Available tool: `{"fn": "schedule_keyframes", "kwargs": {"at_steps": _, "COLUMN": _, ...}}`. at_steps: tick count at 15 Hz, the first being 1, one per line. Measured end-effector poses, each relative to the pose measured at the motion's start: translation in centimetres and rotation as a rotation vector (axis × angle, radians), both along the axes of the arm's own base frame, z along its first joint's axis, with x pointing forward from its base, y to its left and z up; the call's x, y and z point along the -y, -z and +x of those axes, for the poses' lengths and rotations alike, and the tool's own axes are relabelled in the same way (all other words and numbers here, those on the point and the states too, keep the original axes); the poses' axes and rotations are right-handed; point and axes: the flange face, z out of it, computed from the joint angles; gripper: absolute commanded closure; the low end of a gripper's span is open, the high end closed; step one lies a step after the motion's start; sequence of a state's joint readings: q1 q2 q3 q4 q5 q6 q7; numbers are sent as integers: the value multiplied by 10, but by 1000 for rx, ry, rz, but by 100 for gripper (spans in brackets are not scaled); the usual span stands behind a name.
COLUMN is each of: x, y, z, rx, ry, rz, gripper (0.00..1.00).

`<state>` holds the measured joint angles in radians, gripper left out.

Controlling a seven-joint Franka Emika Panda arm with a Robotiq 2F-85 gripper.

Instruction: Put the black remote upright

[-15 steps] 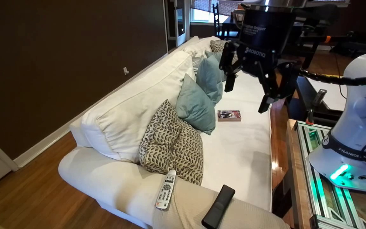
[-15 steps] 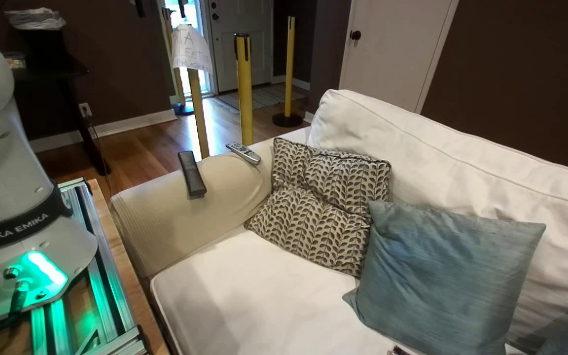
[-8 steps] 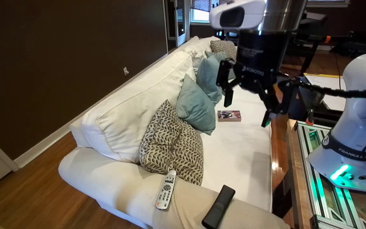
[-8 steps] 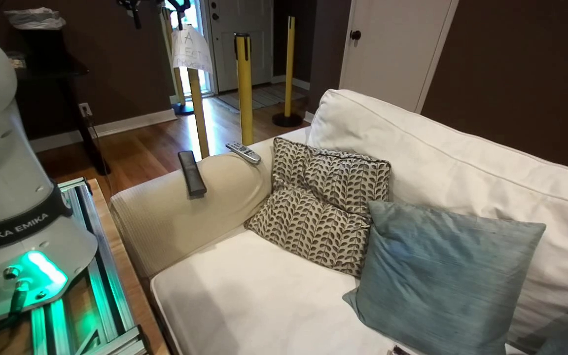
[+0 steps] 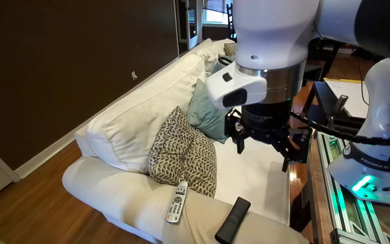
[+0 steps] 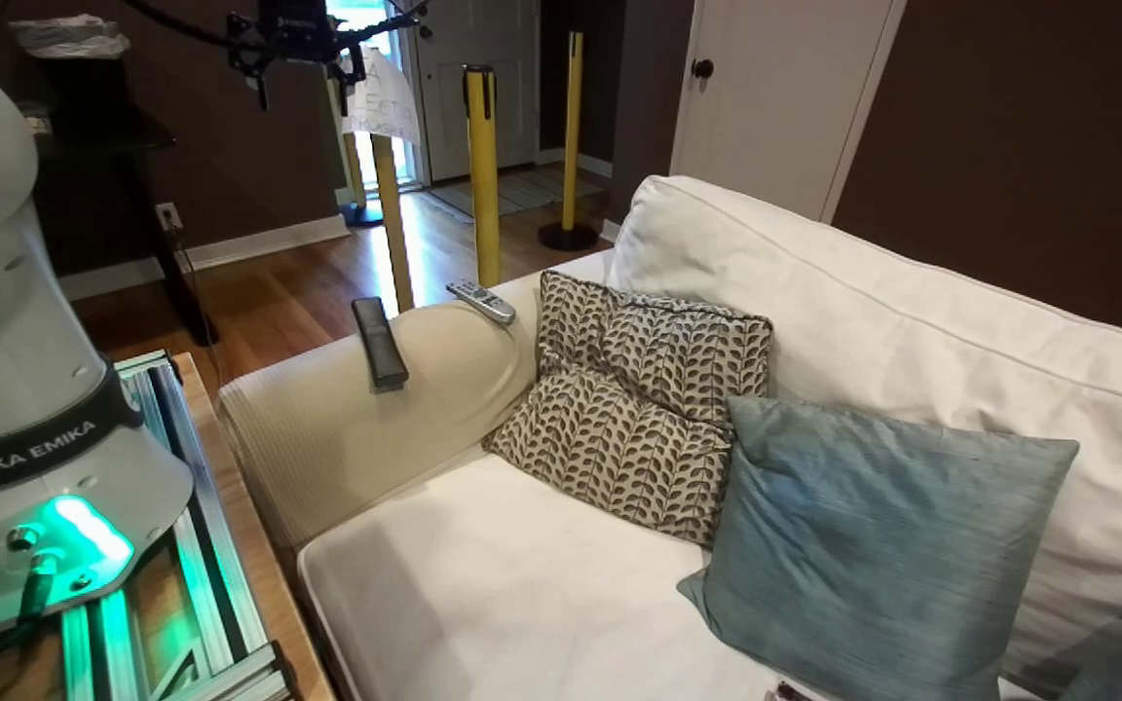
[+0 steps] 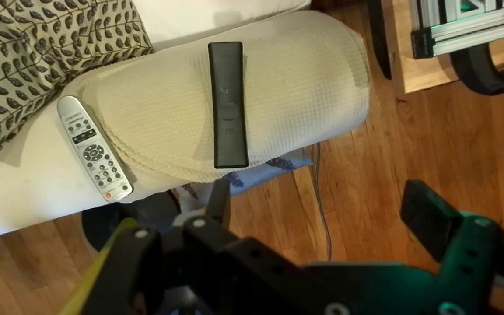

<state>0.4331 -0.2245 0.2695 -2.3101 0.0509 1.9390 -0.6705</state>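
In an exterior view, the pincer (image 5: 263, 157) hangs in the air, its fingers spread wide and pointing down, with the white seat (image 5: 249, 183) showing between them. Lower in the view is the sofa-arm surface (image 5: 198, 210). The black remote (image 5: 233, 220) lies flat across it, one end by the edge along the seat. The grey remote (image 5: 177, 202) lies buttons up, nearer the backrest (image 5: 137, 125), its tip close to a patterned pillow (image 5: 185, 159); a blue pillow (image 5: 208, 115) stands behind that.

In an exterior view, yellow posts (image 6: 483, 175) stand past the surface's outer edge, and the pincer's two fingers show apart at the top, one in front of a paper sign (image 6: 384, 109). A wooden bench (image 6: 246, 526) stands near the surface's front end. The black remote lies nearer that end, the grey remote nearer the backrest, the two apart.

In the wrist view, the fingers stand far apart at the bottom, floor (image 7: 357, 210) between them. The black remote reaches from near the seat edge to near the outer edge, between the grey remote and the rounded front corners. The grey remote lies aslant, its lower end at the outer edge. A printed cloth (image 7: 258, 177) shows below that edge.
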Motion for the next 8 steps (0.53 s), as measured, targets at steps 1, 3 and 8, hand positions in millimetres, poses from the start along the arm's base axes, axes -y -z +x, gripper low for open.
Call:
{"fn": "schedule_keyframes", "kwargs": {"at_steps": 1, "x": -4, "y": 5, "z": 0, "rx": -12, "ry": -9, "rz": -9, "gripper": 0}}
{"fn": "schedule_keyframes", "kwargs": {"at_steps": 3, "x": -11, "y": 11, "z": -1, "rx": -31, "ry": -21, "rz": -20, "gripper": 0}}
{"fn": "schedule_keyframes", "kwargs": {"at_steps": 8, "x": -24, "y": 27, "z": -2, "rx": -63, "ry": -40, "rz": -35, "gripper": 0}}
